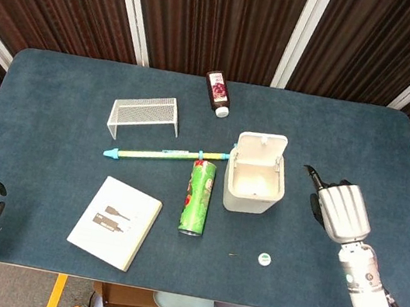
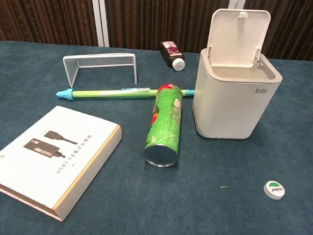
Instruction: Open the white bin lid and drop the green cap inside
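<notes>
Here, items run from largest to smallest:
- white bin [image 2: 233,104] stands upright near mid-table, mouth exposed to receive the cap
- lid [image 2: 238,29] stands raised at the rear hinge, leaving the opening clear
- right hand [image 1: 341,209] hovers right of the bin, apart from it, empty, fingers partly curled
- green cap [image 2: 274,189] lies on the cloth in front of the bin, not yet picked up
</notes>
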Available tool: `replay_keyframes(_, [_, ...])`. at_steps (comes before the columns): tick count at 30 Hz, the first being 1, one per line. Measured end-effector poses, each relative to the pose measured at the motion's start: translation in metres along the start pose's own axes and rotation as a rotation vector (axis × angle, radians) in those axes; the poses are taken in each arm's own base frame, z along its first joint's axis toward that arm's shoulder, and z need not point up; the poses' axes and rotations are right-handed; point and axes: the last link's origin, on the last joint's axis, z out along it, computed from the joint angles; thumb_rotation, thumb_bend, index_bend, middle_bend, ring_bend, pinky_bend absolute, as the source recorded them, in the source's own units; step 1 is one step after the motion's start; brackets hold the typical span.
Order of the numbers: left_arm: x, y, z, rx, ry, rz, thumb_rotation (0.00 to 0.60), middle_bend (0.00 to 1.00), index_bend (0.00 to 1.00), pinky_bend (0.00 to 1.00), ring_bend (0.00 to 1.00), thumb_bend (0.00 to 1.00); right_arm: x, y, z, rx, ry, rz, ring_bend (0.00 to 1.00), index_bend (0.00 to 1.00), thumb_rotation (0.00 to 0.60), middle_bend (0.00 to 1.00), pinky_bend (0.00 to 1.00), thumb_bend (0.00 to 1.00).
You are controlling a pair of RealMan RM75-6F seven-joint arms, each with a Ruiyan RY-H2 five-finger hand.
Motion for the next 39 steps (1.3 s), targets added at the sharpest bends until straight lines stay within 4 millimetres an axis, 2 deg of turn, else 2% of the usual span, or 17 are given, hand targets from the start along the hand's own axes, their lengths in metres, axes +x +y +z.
replay_keyframes(1, [0.0, 0.0, 0.0, 0.0, 0.0, -0.001, 0.6, 0.51, 0.51, 0.61, 0.44, 0.38, -0.002, 0.001, -0.006, -0.005, -0.007, -0.001, 0.66, 0.29, 0.6, 0.63, 0.72, 0.38])
replay_keyframes(3, [0.0, 0.0, 0.0, -0.002, -0.002, -0.001, 0.6, 0.51, 0.51, 0.61, 0.44, 0.38, -0.008, 0.004, -0.018, -0.015, -0.045, 0.005, 0.44, 0.23, 0.6, 0.46, 0.67, 0.24])
replay_keyframes(4, [0.0, 0.0, 0.0, -0.002, -0.003, 0.0, 0.6, 0.51, 0.51, 0.61, 0.44, 0.38, -0.01, 0.004, -0.022, -0.021, -0.065, 0.012, 0.29, 0.21, 0.6, 0.36, 0.62, 0.17])
replay_keyframes(5, [-0.001, 0.0, 0.0, -0.002, -0.004, -0.001, 0.6, 0.51, 0.51, 0.61, 0.44, 0.38, -0.013, 0.005, -0.025, -0.027, -0.09, 0.023, 0.18, 0.21, 0.6, 0.29, 0.57, 0.15])
replay_keyframes(9, [-0.001, 0.001, 0.0, -0.005, -0.004, -0.002, 0.6, 0.51, 0.51, 0.61, 0.44, 0.38, -0.024, 0.007, -0.031, -0.034, -0.176, 0.051, 0.08, 0.23, 0.6, 0.23, 0.32, 0.14])
replay_keyframes(11, [0.0, 0.001, -0.001, -0.006, -0.002, -0.001, 0.6, 0.51, 0.51, 0.61, 0.44, 0.38, -0.031, 0.009, -0.033, -0.03, -0.211, 0.063, 0.06, 0.23, 0.6, 0.22, 0.25, 0.14])
replay_keyframes(14, [-0.001, 0.001, -0.001, -0.004, -0.003, -0.002, 0.6, 0.51, 0.51, 0.61, 0.44, 0.38, -0.04, 0.01, -0.035, -0.01, -0.239, 0.07, 0.06, 0.26, 0.6, 0.22, 0.22, 0.17])
replay_keyframes(17, [-0.001, 0.001, -0.001, -0.005, -0.004, -0.001, 0.6, 0.51, 0.51, 0.61, 0.44, 0.38, -0.05, 0.007, -0.038, 0.03, -0.267, 0.068, 0.06, 0.32, 0.6, 0.22, 0.22, 0.25])
replay_keyframes(22, [0.0, 0.002, -0.001, -0.012, -0.002, 0.0, 0.6, 0.51, 0.51, 0.61, 0.44, 0.38, -0.065, 0.001, -0.046, 0.081, -0.323, 0.071, 0.06, 0.38, 0.6, 0.22, 0.22, 0.28])
replay_keyframes(39, [-0.002, 0.003, -0.001, -0.014, -0.008, -0.001, 0.6, 0.51, 0.51, 0.61, 0.44, 0.38, -0.094, -0.003, -0.055, 0.154, -0.388, 0.138, 0.06, 0.44, 0.6, 0.22, 0.21, 0.38])
